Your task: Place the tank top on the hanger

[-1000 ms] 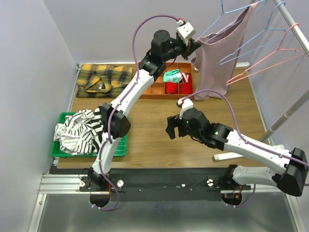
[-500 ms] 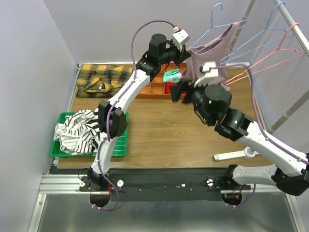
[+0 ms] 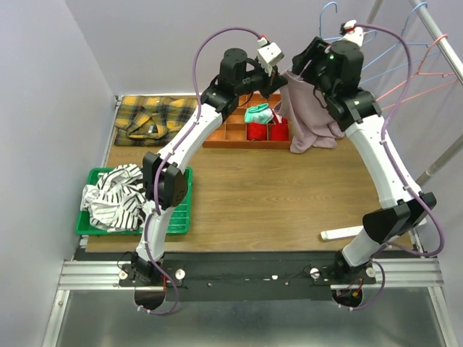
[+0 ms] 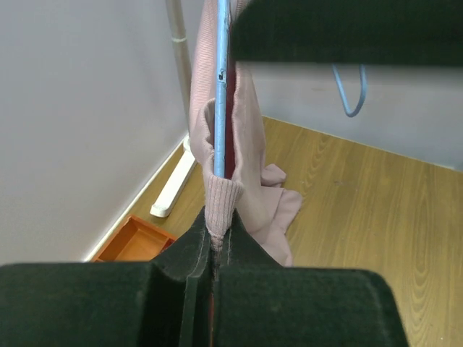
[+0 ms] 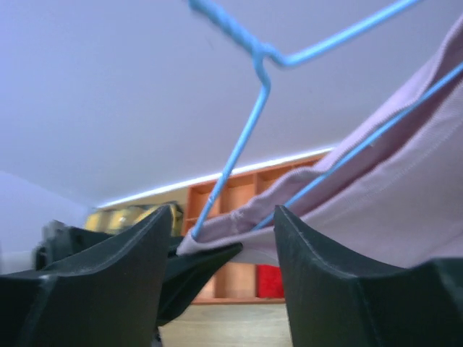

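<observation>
So, Mia asking: where's the tank top (image 3: 311,119) on your screens?

Me: Up in the air at the back right of the table (image 3: 275,195), hanging long and narrow. Its lower end bunches down by the right end of the orange tray (image 3: 217,135); I can't tell whether it rests on the wood. The hanger (image 5: 233,144) is in it. On my left wrist view, 1 blue wire arm runs down between the pink folds, and its tip is capped by the hem.

Mia: And the 2 grippers?

Me: The left gripper (image 4: 211,246) is clamped tight on that hem, right where the wire ends, with only fabric between its fingers. The right gripper (image 5: 223,213) is just beside it at the top of the fabric, facing it. Its jaws stand apart, and the wire and the fabric's edge cross the gap. I see no pad pressing on either.

Mia: Anything else nearby?

Me: Behind the right wrist, 1 pink hanger (image 3: 434,73) hangs on the slanted rail (image 3: 438,34). The tray holds red and teal pieces. Far left, a yellow plaid cloth (image 3: 155,116) lies flat, and a striped garment (image 3: 116,199) fills the green basket (image 3: 92,173).
</observation>
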Motion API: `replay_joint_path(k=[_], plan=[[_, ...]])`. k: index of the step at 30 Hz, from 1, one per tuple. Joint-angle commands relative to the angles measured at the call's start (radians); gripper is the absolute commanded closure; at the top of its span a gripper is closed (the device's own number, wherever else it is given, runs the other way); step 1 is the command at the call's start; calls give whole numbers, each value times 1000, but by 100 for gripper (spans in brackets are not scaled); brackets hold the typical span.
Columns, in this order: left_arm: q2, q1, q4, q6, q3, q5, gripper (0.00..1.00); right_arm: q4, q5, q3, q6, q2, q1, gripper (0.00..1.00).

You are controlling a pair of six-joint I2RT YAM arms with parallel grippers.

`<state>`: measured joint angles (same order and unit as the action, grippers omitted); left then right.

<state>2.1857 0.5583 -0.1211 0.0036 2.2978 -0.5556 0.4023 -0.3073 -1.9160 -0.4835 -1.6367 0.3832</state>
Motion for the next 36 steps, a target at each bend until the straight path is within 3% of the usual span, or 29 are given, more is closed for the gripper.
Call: replay_joint_path(k=[1, 16, 24, 28, 31, 35, 36], plan=[[-66, 0, 61, -36, -8, -41, 100, 4, 160, -81, -136, -14, -82, 38], [-63, 11, 40, -50, 22, -50, 100, -108, 249, 32, -214, -40, -92, 45], [-38, 28, 29, -53, 57, -40, 100, -145, 146, 84, -173, -43, -23, 45], [-29, 32, 31, -53, 63, -36, 100, -151, 76, 103, -150, -45, 14, 51], [-32, 34, 29, -54, 58, -36, 100, -161, 33, 114, -135, -45, 17, 64], [-40, 34, 31, -54, 49, -40, 100, -160, -18, 103, -113, -57, 17, 99], [-41, 35, 29, -54, 49, -38, 100, -157, -24, 98, -110, -60, 17, 99]])
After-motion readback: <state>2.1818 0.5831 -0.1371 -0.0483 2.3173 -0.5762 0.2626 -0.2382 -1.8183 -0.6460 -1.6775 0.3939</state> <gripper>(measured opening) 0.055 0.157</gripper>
